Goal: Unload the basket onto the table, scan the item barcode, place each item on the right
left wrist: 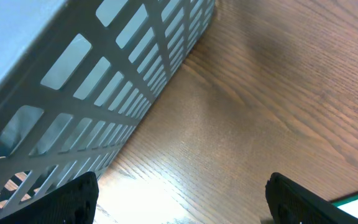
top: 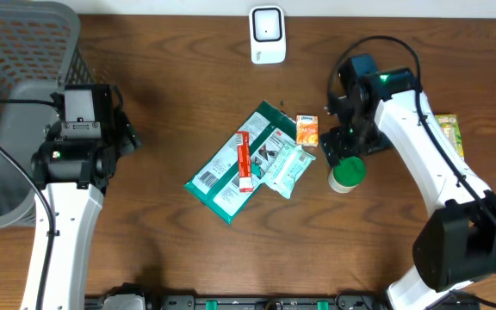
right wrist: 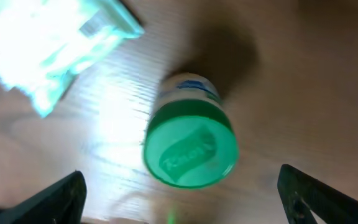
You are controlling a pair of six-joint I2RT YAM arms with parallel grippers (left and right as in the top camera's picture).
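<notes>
Right up close, my right gripper (right wrist: 178, 186) hangs spread wide, one finger off to each side of a green-lidded jar (right wrist: 190, 149). Neither finger touches it, so nothing is gripped. The jar stands upright on the table (right wrist: 303, 74), lid facing up, its white label just showing at the back. A pale plastic packet (right wrist: 48, 50) lies just beyond it, blurred by glare.

Over on my left gripper (left wrist: 182, 199), the fingers are also spread wide with only bare wood between them, holding nothing. The grey basket (left wrist: 104, 74) sits just beside it, its slatted wall filling the left of that view.

From above, the jar (top: 347, 175) is right of centre, under the right gripper (top: 348, 160). Just left of it is a heap: the pale packet (top: 287, 168) overlapping a teal pouch (top: 226, 176), with a red stick (top: 244, 161) on top. A small orange box (top: 307, 131) lies just behind the heap. A yellow-green packet (top: 450, 133) lies out right, partly under the arm.

Farthest back, the white scanner (top: 267, 34) stands at the table's far edge, well apart from the jar.
</notes>
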